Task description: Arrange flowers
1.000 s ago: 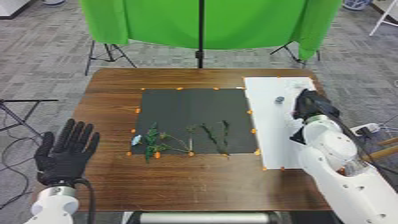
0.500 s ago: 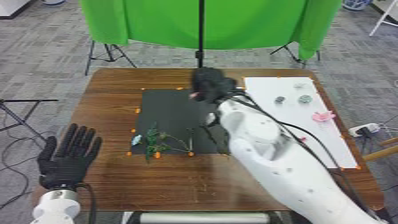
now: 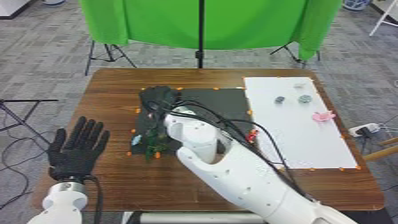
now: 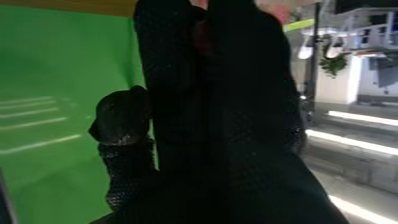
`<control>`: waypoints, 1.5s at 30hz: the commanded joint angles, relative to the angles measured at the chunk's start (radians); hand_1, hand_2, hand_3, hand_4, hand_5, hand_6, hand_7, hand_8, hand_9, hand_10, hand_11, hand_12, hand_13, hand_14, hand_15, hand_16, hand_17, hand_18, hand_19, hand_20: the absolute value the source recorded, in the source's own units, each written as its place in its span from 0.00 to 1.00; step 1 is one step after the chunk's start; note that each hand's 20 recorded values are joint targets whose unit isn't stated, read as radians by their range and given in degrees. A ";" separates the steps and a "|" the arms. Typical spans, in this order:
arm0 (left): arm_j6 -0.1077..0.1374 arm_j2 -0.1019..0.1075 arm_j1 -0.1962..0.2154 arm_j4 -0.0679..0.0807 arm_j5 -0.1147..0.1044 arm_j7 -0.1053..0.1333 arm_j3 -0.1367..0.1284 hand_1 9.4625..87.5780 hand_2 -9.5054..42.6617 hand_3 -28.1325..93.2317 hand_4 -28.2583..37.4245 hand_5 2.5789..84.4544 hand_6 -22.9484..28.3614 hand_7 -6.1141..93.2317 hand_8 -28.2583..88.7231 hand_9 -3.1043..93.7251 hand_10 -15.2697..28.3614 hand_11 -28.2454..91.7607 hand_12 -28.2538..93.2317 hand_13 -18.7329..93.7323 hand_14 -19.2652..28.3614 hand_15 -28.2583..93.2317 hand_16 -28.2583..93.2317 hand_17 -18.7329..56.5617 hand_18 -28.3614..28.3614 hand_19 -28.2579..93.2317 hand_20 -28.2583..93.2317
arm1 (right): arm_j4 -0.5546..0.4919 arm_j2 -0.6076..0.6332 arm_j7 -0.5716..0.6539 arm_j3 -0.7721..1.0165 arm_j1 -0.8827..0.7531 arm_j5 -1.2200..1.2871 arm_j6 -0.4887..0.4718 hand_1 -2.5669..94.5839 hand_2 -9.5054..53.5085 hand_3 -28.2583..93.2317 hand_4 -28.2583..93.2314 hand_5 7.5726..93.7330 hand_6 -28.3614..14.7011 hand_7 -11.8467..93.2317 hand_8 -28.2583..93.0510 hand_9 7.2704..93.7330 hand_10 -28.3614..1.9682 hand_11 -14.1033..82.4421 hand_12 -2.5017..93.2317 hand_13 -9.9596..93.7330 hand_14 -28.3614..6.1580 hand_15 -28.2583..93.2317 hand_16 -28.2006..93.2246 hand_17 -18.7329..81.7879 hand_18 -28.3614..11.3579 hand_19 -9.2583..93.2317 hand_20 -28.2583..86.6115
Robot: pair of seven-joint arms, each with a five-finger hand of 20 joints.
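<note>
"Pink flower [image 3: 323,116]: where is it being kept?"

"On the white sheet [image 3: 311,152], near the outer edge. Toward the far end, a greenish flower [image 3: 305,99], a grey one [image 3: 279,100] and a pale one [image 3: 298,86] are being kept apart."

"And on the black mat [image 3: 226,96]?"

"Green stems [image 3: 153,145] are being laid out there, with a pale blue flower [image 3: 136,140] just beside them. The right hand [image 3: 160,96] is being held at the far left part, and red [image 4: 204,40] is being glimpsed at the right hand [image 4: 213,175]. It is being held partly open, and a small flower is being gripped."

"The left hand [image 3: 77,152]?"

"Being held wide open, fingers straight and spread, nothing being grasped."
</note>
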 commanded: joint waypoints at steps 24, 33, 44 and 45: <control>-0.030 0.019 -0.019 0.021 -0.070 -0.015 0.011 0.21 0.50 0.87 0.00 0.55 0.65 0.15 0.17 0.45 0.71 0.41 0.31 0.44 0.75 0.54 0.17 0.15 0.75 0.56 0.35 | 0.068 -0.060 0.085 0.040 -0.025 0.007 -0.058 1.00 0.00 0.00 0.58 0.61 0.58 0.26 0.13 0.62 0.40 0.30 0.19 0.73 0.61 0.51 0.51 0.55 0.14 0.96 0.51; -0.018 -0.019 0.004 0.020 -0.066 -0.025 -0.018 0.21 0.50 0.87 0.00 0.55 0.65 0.15 0.16 0.45 0.71 0.41 0.31 0.44 0.75 0.54 0.17 0.15 0.75 0.56 0.35 | -0.044 0.001 0.172 0.108 -0.017 0.169 -0.085 0.96 0.00 0.00 0.58 0.57 0.55 0.25 0.13 0.58 0.37 0.28 0.18 0.71 0.55 0.55 0.46 0.54 0.12 0.97 0.50; -0.005 -0.051 0.024 0.014 -0.057 -0.044 -0.033 0.21 0.50 0.87 0.00 0.55 0.65 0.15 0.17 0.45 0.71 0.41 0.31 0.44 0.75 0.54 0.17 0.15 0.75 0.56 0.35 | -0.256 0.233 0.271 0.287 -0.081 0.304 -0.028 0.86 0.00 0.01 0.85 0.56 0.53 0.23 0.14 0.56 0.31 0.27 0.18 0.69 0.45 0.60 0.37 0.54 0.10 0.99 0.47; -0.009 -0.054 0.029 0.012 -0.056 -0.040 -0.034 0.20 0.50 0.87 0.00 0.55 0.65 0.15 0.17 0.45 0.71 0.41 0.31 0.44 0.75 0.54 0.17 0.15 0.75 0.56 0.35 | -0.268 0.268 0.278 0.311 -0.089 0.305 -0.025 0.85 0.00 0.01 0.85 0.56 0.53 0.23 0.14 0.56 0.31 0.26 0.18 0.68 0.44 0.60 0.37 0.53 0.09 0.98 0.47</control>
